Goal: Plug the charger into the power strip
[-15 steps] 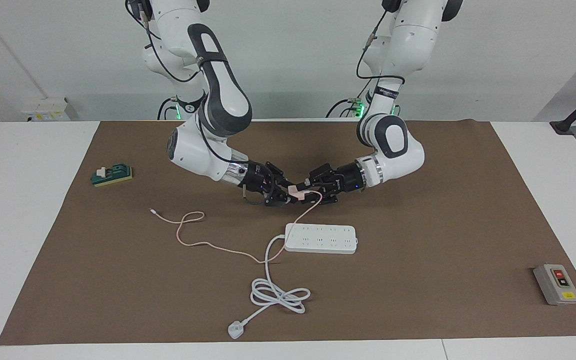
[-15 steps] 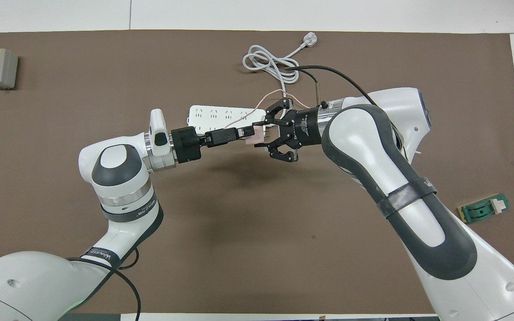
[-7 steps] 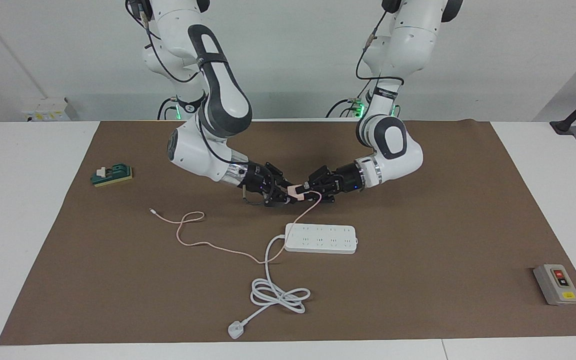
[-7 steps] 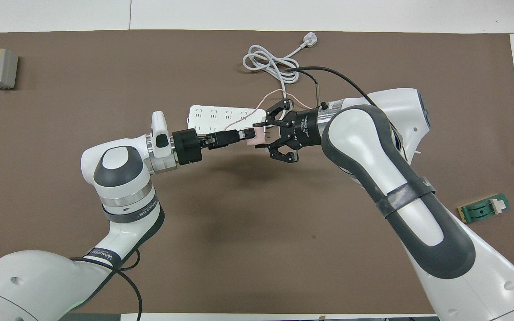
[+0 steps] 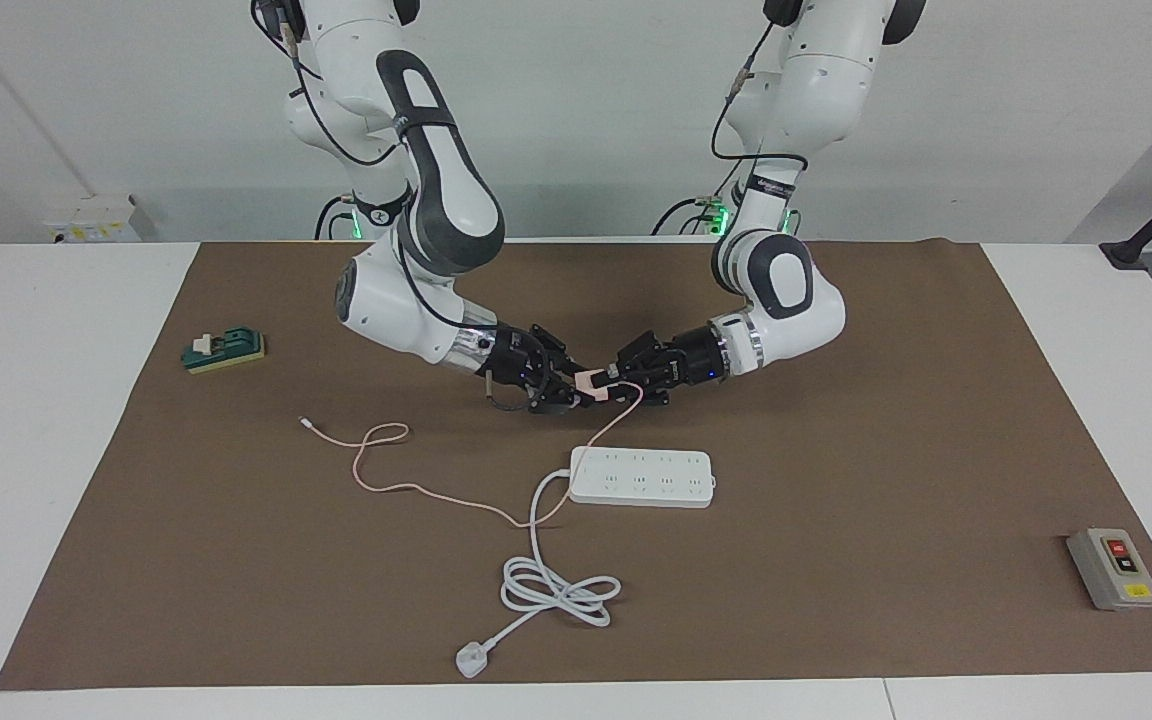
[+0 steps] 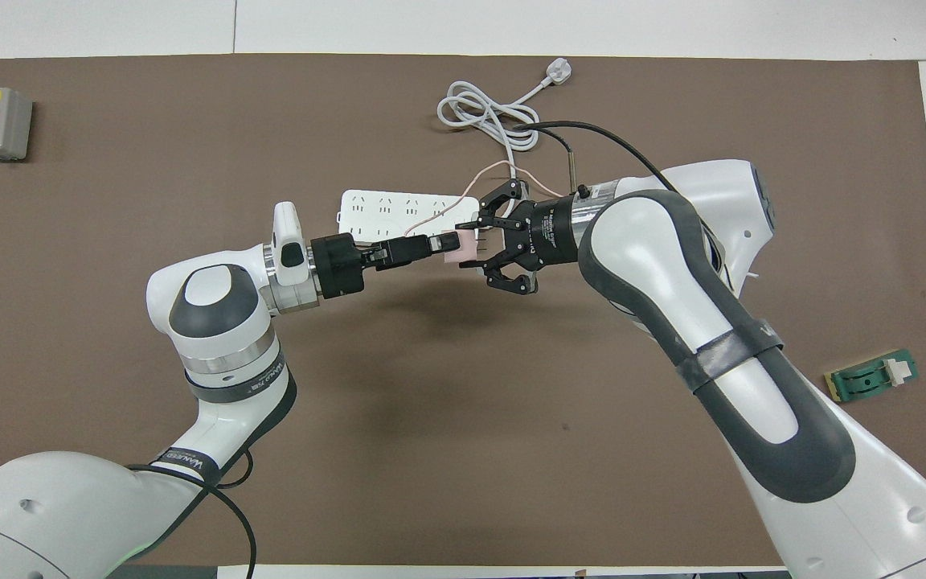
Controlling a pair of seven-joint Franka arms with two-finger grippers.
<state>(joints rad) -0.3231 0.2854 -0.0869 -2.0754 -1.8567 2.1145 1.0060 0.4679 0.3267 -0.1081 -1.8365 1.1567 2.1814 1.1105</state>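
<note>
Since a second ago the left gripper (image 5: 614,378) has closed on the charger (image 5: 592,380), which the right gripper (image 5: 582,390) also grips; both stayed in place.

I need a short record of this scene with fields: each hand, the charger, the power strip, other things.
left hand: shut on the charger, raised above the mat
right hand: shut on the charger, meeting the left hand
charger: held between both hands, cable trailing down to the mat
power strip: flat on the mat, nothing plugged in
others: grey switch box, green block
</note>
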